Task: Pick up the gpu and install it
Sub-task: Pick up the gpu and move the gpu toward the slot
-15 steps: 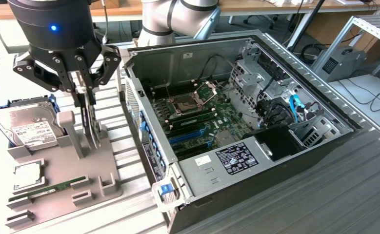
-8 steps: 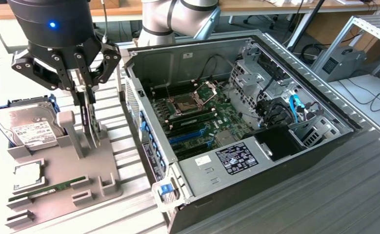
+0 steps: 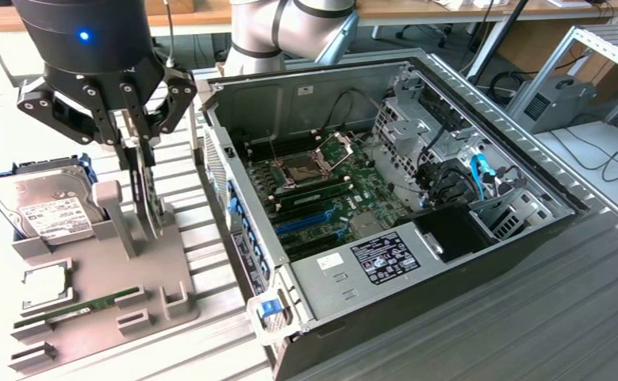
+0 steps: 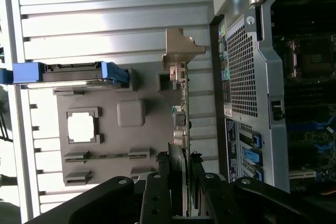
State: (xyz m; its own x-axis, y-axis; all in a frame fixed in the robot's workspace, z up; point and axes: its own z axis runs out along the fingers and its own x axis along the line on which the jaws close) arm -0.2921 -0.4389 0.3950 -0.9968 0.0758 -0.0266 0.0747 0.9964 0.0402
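Nearest me, in the lower left of the exterior view, the gray parts tray [image 3: 128,295] holds a narrow green memory stick [image 3: 81,305] standing on its long edge, and just behind it a square silver chip [image 3: 42,286] in its recess. Further back on the tray, a silver hard drive [image 3: 49,210] with a white label leans in a blue carrier.

Just beside it, toward the exterior view's right, the gpu [image 3: 147,194] stands upright on its edge next to a gray post. I cannot tell if its lower edge is in the tray's slot. The gripper [image 3: 137,144] hangs over it in the upper left of the frame, its fingers clenched on the card's top edge. In my wrist view the card runs straight between the fingers [image 4: 165,169], with its silver bracket [image 4: 181,48] at the far end.

The open computer case [image 3: 235,208] fills the centre, motherboard [image 3: 351,198] exposed. Beyond it, the arm [image 3: 277,24] rises at the top of the frame.
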